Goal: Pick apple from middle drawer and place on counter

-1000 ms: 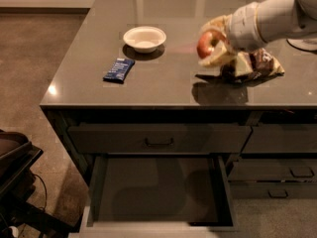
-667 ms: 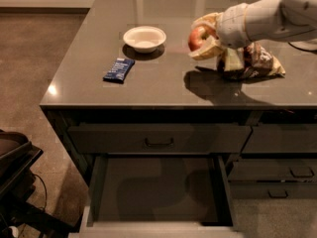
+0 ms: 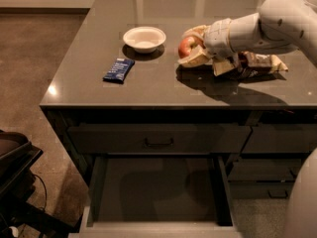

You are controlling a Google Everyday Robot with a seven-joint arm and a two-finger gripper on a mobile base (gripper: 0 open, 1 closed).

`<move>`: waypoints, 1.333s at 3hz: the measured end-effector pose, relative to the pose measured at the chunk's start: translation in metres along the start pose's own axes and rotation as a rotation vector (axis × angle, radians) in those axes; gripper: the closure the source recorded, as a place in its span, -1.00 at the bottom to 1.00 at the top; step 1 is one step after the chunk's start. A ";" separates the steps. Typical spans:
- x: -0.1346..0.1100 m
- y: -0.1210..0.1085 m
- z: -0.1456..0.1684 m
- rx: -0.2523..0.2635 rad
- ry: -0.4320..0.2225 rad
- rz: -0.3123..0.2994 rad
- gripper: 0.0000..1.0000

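The red apple (image 3: 186, 46) with a yellowish patch is between my gripper's pale fingers (image 3: 194, 59), just above the counter (image 3: 163, 86) to the right of the white bowl. My gripper (image 3: 190, 47) is opening around the apple, and the arm reaches in from the right. The middle drawer (image 3: 158, 195) stands pulled open below the counter's front edge, and its dark floor is bare.
A white bowl (image 3: 144, 38) stands on the counter left of the apple. A blue snack bar (image 3: 119, 70) lies further left and nearer. A brown snack bag (image 3: 255, 63) lies under the arm. The shut top drawer (image 3: 158, 140) has a black handle.
My gripper has carried the apple leftwards over the counter, from above the brown bag towards the white bowl, and slightly lower.
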State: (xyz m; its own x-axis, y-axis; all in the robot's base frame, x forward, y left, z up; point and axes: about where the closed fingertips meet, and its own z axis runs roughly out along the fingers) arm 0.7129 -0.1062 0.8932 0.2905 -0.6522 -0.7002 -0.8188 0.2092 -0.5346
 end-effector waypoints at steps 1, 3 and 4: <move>0.000 0.000 0.000 0.000 0.000 0.000 0.16; 0.000 0.000 0.000 0.000 0.000 0.000 -0.77; 0.000 0.000 0.000 -0.001 0.000 0.000 -1.00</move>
State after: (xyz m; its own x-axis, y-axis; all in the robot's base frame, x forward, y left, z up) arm 0.7130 -0.1058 0.8930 0.2907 -0.6520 -0.7003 -0.8190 0.2088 -0.5344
